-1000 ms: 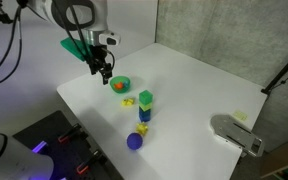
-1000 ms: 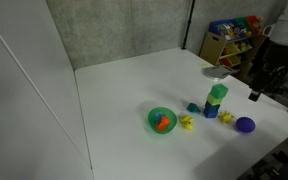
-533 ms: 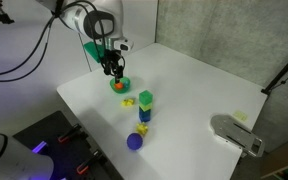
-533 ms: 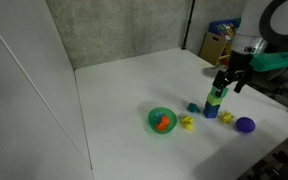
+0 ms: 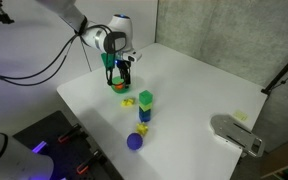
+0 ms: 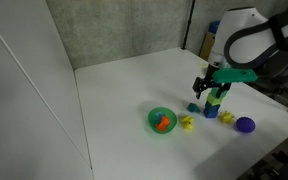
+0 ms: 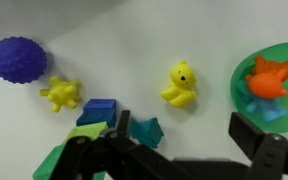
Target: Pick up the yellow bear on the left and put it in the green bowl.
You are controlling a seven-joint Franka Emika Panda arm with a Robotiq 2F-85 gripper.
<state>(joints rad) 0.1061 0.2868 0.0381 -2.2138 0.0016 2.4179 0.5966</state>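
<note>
The yellow bear [image 7: 182, 83] lies on the white table between the green bowl [image 7: 238, 88] and the block stack. It also shows in both exterior views [image 5: 128, 100] [image 6: 187, 122]. The green bowl [image 5: 115, 83] [image 6: 151, 116] holds an orange toy [image 7: 269, 76]. My gripper [image 7: 184, 135] is open and empty, and hovers above the table with the bear just beyond its fingertips. In the exterior views the gripper [image 5: 122, 70] [image 6: 206, 90] hangs over the toys, close to the block stack.
A stack of green, yellow and blue blocks [image 6: 216, 101] [image 5: 145, 106] stands beside the bear. A blue ball [image 7: 19, 58] [image 6: 245, 125], a second yellow toy [image 7: 62, 94] and a small teal piece [image 7: 144, 128] lie near it. A grey device [image 5: 236, 133] sits at the table's corner.
The arm has moved across and down to above the toys, beside the block stack. The toys and bowl have not moved.
</note>
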